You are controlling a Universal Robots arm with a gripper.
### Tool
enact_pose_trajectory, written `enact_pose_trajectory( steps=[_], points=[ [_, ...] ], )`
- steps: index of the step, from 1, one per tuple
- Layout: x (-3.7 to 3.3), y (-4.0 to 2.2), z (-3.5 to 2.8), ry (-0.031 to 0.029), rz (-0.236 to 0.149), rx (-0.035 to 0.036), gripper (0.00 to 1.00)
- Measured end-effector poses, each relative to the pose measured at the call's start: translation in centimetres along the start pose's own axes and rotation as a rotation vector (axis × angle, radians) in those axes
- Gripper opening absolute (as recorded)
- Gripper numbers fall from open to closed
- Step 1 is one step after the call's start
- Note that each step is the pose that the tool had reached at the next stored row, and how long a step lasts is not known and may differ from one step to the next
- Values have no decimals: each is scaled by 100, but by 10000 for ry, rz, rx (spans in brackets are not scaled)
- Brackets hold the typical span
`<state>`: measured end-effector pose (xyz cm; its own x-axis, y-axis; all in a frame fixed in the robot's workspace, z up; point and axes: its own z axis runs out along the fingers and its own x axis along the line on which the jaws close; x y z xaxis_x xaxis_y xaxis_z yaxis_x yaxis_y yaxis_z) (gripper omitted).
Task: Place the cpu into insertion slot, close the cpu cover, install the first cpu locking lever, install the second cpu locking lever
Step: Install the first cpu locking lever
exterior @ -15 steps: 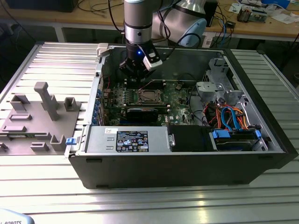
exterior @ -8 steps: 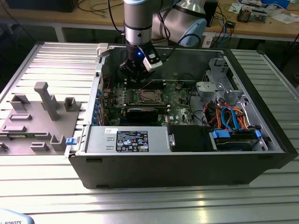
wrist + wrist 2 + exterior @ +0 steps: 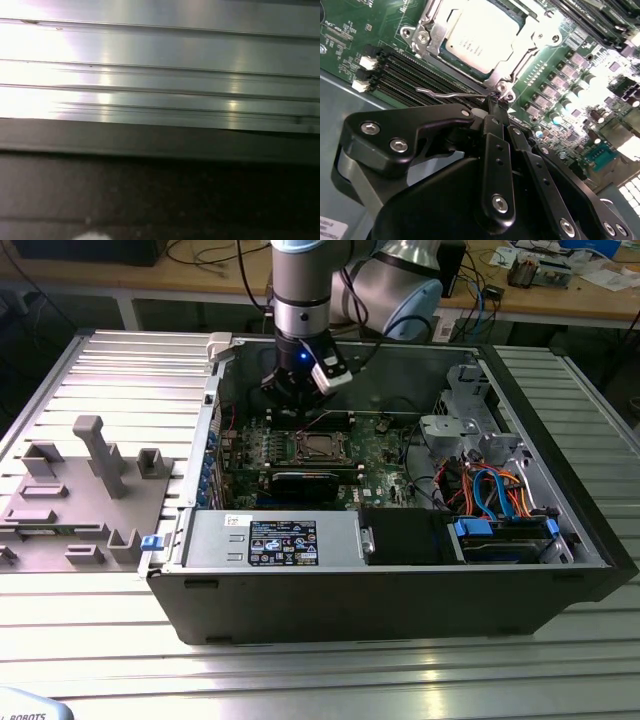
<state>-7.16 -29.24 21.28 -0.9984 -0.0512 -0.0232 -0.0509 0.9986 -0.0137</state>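
In the second wrist view the cpu [image 3: 479, 35], a square chip with a silver top, lies flat in the insertion slot [image 3: 492, 75]. The cpu cover [image 3: 426, 39], a silvery frame, lies down around it. A thin wire locking lever [image 3: 447, 93] sticks out from the socket's corner across the memory slots. My gripper [image 3: 495, 102] has its black fingers [image 3: 450, 127] drawn together, and the tip sits at the lever's end by the socket corner. In the exterior view my gripper [image 3: 300, 398] hangs inside the open computer case, just behind the insertion slot [image 3: 320, 447].
Black memory slots [image 3: 405, 75] run beside the socket. The case walls [image 3: 215, 410] enclose the board. A drive cage [image 3: 460, 420] and coloured cables [image 3: 490, 490] fill the exterior view's right. Grey fixtures [image 3: 90, 480] stand on the ribbed metal table [image 3: 160, 60].
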Motion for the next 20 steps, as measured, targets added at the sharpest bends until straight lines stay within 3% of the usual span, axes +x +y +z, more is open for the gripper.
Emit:
enact_pose_trajectory(
  steps=[6,9,20],
  points=[
    [-88,-4,19,2,-6,0,11],
    [-180,-8,45,8,-9,0,11],
    [-329,-15,95,16,-16,-1,11]
  ],
)
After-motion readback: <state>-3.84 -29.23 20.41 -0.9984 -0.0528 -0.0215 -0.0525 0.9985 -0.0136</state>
